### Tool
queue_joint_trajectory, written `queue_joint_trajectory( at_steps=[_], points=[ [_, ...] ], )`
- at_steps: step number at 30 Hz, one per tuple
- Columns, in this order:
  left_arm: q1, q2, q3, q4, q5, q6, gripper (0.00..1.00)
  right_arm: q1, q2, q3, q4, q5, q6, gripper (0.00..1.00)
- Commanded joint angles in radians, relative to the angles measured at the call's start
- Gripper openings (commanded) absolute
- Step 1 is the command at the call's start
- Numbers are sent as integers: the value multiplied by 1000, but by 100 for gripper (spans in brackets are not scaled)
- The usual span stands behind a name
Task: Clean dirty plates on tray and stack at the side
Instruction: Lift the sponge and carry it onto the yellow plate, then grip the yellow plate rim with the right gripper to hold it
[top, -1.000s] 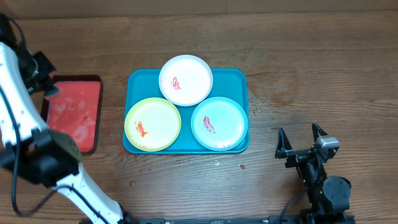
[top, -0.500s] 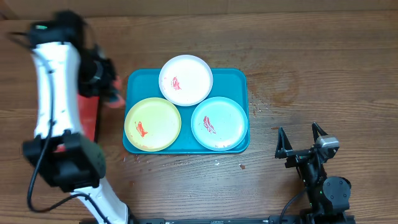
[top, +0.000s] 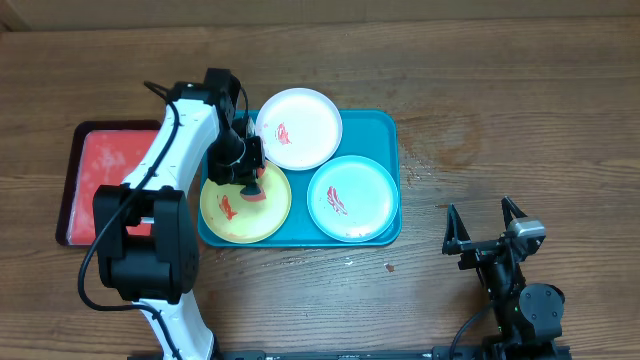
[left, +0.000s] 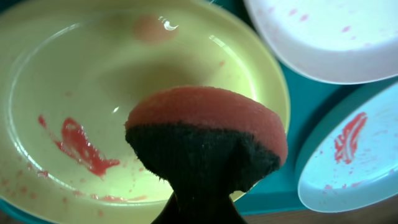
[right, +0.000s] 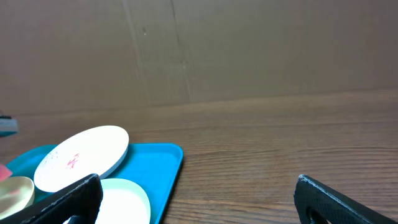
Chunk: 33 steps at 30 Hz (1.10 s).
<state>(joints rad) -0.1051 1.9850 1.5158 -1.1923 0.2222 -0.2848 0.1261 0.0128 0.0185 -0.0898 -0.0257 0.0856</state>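
The yellow-green plate sits at the front left of the teal tray, the white plate at the back, and the blue-green plate at the front right. Each one has a red smear on it, so none looks clean yet. The left tool is shut tight on a sponge, which is red on one side and dark and rough on the other. It holds the sponge over the yellow-green plate, most likely to let go of it on this plate. The smear lies a little to one side of the sponge, so the sponge probably has to slide over to reach it. It is hard to tell if the sponge touches the plate. The three plates fill the teal tray, so there is little room. The white plate pokes out over the back rim and the yellow-green plate reaches the left rim, so a hard push could shove one off. The white plate is just beside the left tool, so a wide wipe could bump it. A red tray lies on the table near the teal tray, on its left. The right tool sits at the front right, well apart from the plates, with its jaws wide open and nothing in them. The bare wood between it and the teal tray looks like good room for a stack.
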Motion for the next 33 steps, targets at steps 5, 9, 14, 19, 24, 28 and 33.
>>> queue_joint_trajectory(
  at_steps=[5,9,14,19,24,28,33],
  points=[
    [-3,-4,-23,5,2,-57,52,1,-10,-10,6,6,0,100],
    [-3,-4,-21,23,72,-26,64,1,-10,-10,6,6,0,100],
    [22,-4,60,-18,65,-19,59,1,-10,-10,6,6,0,100],
    [105,-5,310,-177,2,-2,60,1,-10,-10,6,6,0,100],
    [220,-5,546,-259,-53,-3,84,1,-10,-10,6,6,-1,100],
    [286,-5,592,-252,-43,-10,100,1,-10,-10,97,114,-68,100],
    [309,-3,591,-253,-43,-10,100,2,-10,-10,299,47,-37,100]
  ],
)
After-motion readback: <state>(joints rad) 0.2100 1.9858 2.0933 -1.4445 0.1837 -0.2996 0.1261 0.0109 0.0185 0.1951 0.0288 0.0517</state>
